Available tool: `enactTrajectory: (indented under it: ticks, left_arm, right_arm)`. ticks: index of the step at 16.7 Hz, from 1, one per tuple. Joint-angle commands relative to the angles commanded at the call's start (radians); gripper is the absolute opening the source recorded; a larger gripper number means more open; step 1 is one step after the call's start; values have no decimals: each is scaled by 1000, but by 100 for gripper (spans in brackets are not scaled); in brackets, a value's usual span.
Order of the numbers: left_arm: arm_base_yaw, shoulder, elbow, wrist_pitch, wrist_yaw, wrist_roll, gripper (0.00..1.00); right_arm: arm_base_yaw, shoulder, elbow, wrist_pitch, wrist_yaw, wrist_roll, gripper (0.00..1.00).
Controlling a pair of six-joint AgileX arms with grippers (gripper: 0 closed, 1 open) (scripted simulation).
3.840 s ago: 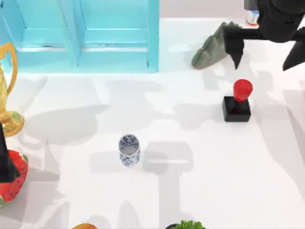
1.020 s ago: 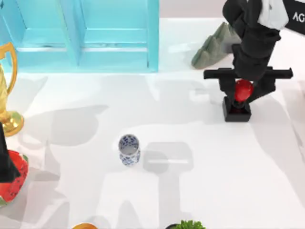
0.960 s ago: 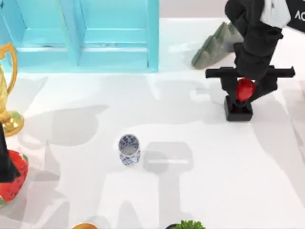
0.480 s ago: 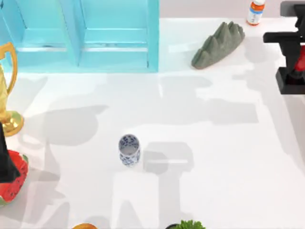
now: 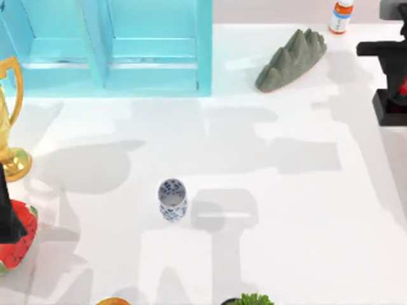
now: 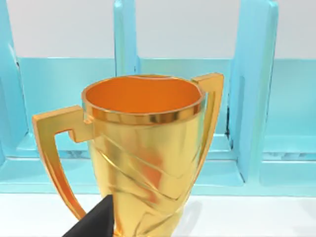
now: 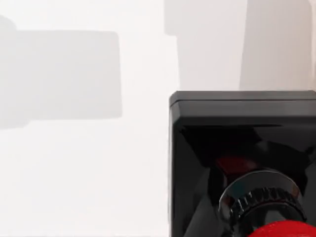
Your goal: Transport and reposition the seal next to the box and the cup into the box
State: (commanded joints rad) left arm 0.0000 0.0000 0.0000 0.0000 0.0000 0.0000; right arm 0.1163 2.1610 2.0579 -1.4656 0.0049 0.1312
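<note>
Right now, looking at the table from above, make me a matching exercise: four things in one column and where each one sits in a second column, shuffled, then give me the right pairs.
Things:
1. cup
2. seal
3. gold trophy
4. orange-capped bottle

Places:
A. far edge, towards the right corner
B. left edge of the table
C. right edge, held by the right gripper
D. open table, left of centre

Pairs: 1-D, 2-C, 3-B, 4-A

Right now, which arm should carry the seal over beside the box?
Right. The right gripper at the table's right edge already holds the seal, lifted. The left arm sits parked at the far left by the gold trophy, far from it.
</note>
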Motion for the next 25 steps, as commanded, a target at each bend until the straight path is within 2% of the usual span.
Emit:
enactTrajectory:
  ticks: [11, 19, 25]
  left_arm:
    - [0, 0, 0, 0, 0, 0, 100]
    - [0, 0, 0, 0, 0, 0, 100]
    - [0, 0, 0, 0, 0, 0, 100]
  right_arm:
    - [84, -451, -549, 94, 1, 84, 0]
    - [86, -476, -598, 114, -1, 90, 0]
    - [91, -465, -786, 325, 0, 92, 0]
